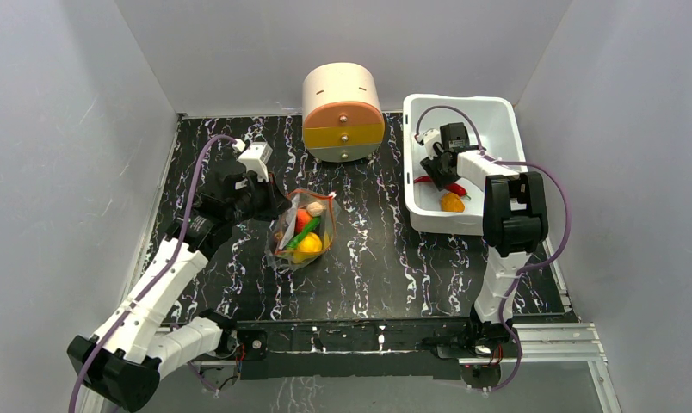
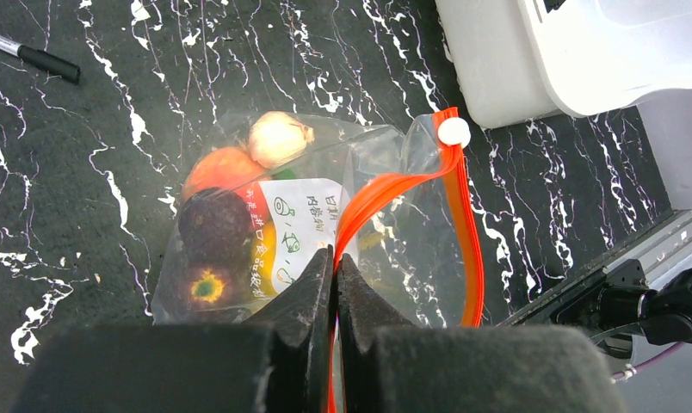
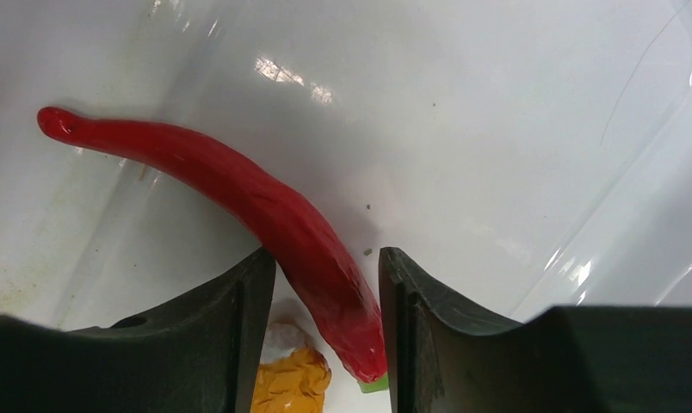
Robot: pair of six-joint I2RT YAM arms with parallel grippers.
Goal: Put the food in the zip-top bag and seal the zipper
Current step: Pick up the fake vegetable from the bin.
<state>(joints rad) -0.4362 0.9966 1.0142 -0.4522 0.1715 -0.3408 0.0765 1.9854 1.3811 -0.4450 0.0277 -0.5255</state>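
The clear zip-top bag [image 1: 304, 231] lies mid-table with food in it: a beige bulb [image 2: 278, 138], an orange fruit [image 2: 222, 168] and a dark maroon piece [image 2: 213, 224]. Its mouth gapes, and the orange-red zipper [image 2: 463, 224] loops round the opening. My left gripper [image 2: 336, 254] is shut on one side of that strip. Inside the white tub [image 1: 497, 107], my right gripper [image 3: 325, 254] stands open astride the thick end of a red chili [image 3: 265, 206]. The chili lies on the tub floor. An orange fruit [image 3: 291, 383] sits just in front of it.
A round cream, orange and yellow drawer unit [image 1: 342, 112] stands at the back between bag and tub. A black pen [image 2: 33, 56] lies on the marbled table left of the bag. The tub's near wall [image 2: 497, 69] rises close beside the bag's mouth.
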